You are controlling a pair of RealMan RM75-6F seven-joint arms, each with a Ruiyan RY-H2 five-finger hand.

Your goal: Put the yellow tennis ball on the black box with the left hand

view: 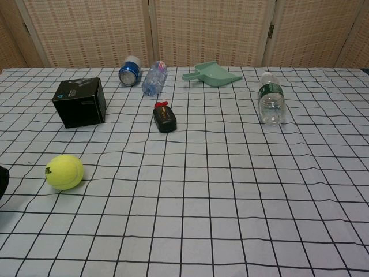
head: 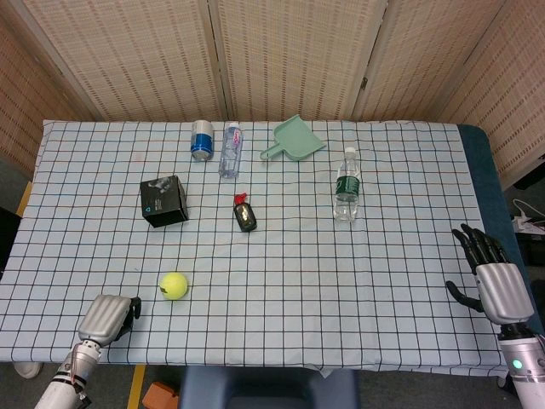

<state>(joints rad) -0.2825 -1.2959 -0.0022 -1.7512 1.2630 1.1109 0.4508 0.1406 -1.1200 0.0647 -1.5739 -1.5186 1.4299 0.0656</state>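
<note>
From the head view we see both hands: the left hand (head: 106, 317) at the bench's (head: 383, 281) near edge, just left of the ball (head: 174, 285), its fingers seemingly curled under, though we cannot tell for sure; the right hand (head: 495, 285) empty, fingers spread. The box (head: 163, 201) sits well beyond the ball.

From the chest view, only a dark sliver shows at the left edge. A small black device (view: 165, 118) and a bottle (view: 271, 99) stand off to the right.

**Even indoor light, sharp frames**

Both views are bright and evenly lit from above. Shadows are soft and short: a small one under the tennis ball (view: 64, 172) and beside the black box (view: 80, 102). The checked tablecloth (head: 341, 273) shows no glare. Focus is crisp throughout, with slight bending of grid lines toward the edges.
</note>
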